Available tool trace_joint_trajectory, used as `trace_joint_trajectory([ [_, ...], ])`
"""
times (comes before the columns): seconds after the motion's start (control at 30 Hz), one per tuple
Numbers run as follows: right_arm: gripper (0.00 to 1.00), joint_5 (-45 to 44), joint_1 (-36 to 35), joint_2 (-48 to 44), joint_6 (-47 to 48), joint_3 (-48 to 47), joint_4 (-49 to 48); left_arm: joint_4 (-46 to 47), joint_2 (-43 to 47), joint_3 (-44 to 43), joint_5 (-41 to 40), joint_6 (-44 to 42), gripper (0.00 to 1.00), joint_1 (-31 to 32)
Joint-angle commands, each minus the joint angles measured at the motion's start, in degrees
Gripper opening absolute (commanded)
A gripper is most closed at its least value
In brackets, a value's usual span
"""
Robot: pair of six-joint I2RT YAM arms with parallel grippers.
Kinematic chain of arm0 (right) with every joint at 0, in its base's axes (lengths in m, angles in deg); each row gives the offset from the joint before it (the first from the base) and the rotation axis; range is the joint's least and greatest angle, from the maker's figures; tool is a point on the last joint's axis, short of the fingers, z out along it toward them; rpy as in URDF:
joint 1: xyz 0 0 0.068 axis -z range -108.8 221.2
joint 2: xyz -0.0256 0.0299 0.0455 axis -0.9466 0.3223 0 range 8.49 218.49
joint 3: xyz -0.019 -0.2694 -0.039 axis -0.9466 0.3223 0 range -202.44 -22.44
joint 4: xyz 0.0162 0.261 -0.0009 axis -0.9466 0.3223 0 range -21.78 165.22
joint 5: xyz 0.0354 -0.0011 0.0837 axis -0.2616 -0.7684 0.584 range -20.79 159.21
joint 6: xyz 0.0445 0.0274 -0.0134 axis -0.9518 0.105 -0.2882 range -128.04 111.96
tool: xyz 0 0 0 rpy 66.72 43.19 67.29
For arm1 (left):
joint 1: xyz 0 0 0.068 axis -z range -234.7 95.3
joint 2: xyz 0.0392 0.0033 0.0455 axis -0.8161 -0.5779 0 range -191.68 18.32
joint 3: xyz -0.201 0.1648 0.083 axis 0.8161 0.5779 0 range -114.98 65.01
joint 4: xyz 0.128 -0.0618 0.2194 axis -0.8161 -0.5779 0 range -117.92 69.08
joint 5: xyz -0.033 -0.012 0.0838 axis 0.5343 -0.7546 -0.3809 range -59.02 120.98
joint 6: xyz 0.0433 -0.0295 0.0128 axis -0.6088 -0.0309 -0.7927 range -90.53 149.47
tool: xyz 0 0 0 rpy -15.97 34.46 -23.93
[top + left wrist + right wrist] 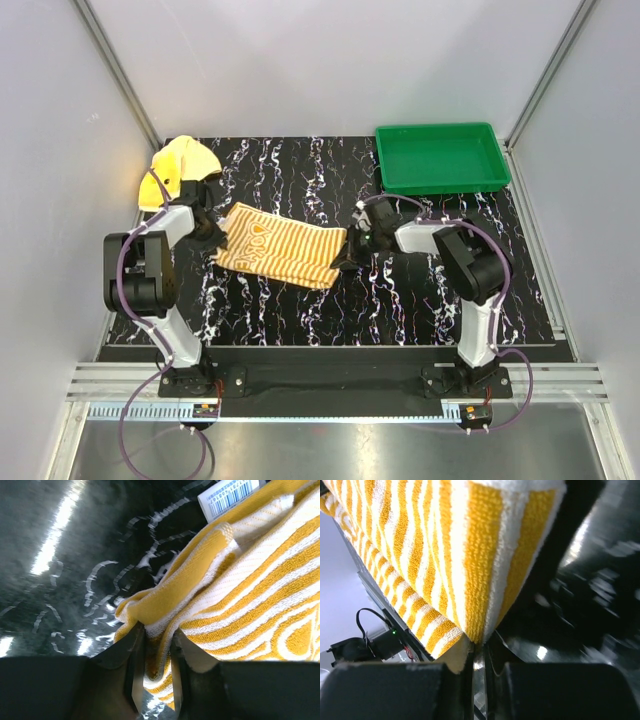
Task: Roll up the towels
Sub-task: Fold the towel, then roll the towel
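The striped towel (282,245) lies near the middle of the bench (300,320), a little toward the left edge, slanting from its lettered end on the left down to its plain end on the right. It is stretched between both arms. The left gripper (212,238) is part open around the lettered end; in the left wrist view a bunched fold of orange and cream cloth sits between its fingers, and a white barcode tag (230,497) shows on the towel's edge beyond. The right gripper (345,258) is clenched on the opposite end, where a corner of the striped cloth is nipped between its nearly closed fingers and lifted off the dark surface. The yellow towel (180,165) lies crumpled at the far left corner, just behind the left arm. The green tray (437,187) sits at the far right corner, well apart from both towels.
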Motion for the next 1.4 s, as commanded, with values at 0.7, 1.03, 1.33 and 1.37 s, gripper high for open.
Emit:
trace_joint_trajectory([
  [0.7, 0.93, -17.8, 13.7, -28.6, 9.0, 12.1, 26.8, -10.6, 19.2, 0.7, -10.2, 2.9, 0.82, 21.6],
  [1.03, 1.0, -24.6, 13.8, -44.5, -0.5, 19.3, 28.3, -12.3, 16.3, -13.7, -30.0, -1.1, 0.8, 49.4],
  [1.33, 1.0, -41.4, 14.4, -62.9, -6.1, 14.2, 42.5, -12.7, -3.6, -25.9, -32.7, -1.8, 0.75, 68.0],
  [1.37, 1.0, -42.5, 14.4, -64.2, -6.7, 13.6, 43.5, -13.1, -5.2, -28.4, -33.3, -1.8, 0.75, 68.8],
])
